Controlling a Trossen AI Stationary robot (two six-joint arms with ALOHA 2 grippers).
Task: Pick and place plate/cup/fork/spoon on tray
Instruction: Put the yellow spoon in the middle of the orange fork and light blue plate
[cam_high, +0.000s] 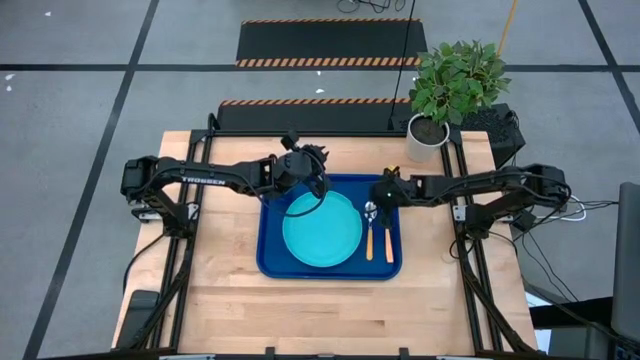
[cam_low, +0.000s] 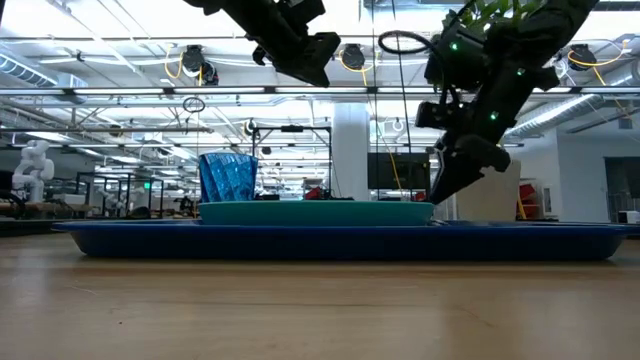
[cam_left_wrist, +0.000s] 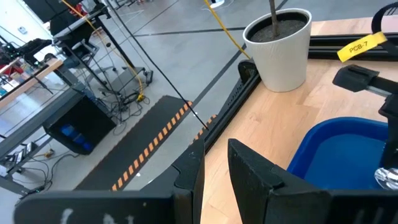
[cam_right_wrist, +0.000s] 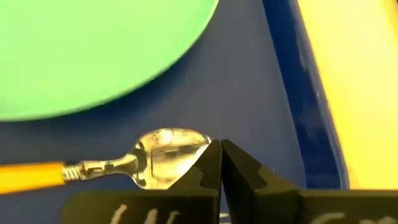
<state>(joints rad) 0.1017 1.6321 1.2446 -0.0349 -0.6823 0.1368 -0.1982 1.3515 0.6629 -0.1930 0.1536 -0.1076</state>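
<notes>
The dark blue tray (cam_high: 272, 262) lies mid-table and holds the cyan plate (cam_high: 322, 230). The spoon (cam_high: 369, 232) and the fork (cam_high: 389, 242) lie side by side on the tray floor to the right of the plate, handles toward the near edge. The blue cup (cam_low: 228, 178) stands on the tray beside the plate. My right gripper (cam_right_wrist: 221, 163) is shut, its tips just over the spoon's bowl (cam_right_wrist: 166, 155) and clear of the tray (cam_low: 440, 195). My left gripper (cam_left_wrist: 214, 171) hovers high over the tray's far left corner, slightly open with nothing between its fingers.
A white plant pot (cam_high: 427, 136) with a leafy plant stands at the table's far right corner, behind my right arm. Bare wood (cam_high: 330, 310) stretches along the near side in front of the tray.
</notes>
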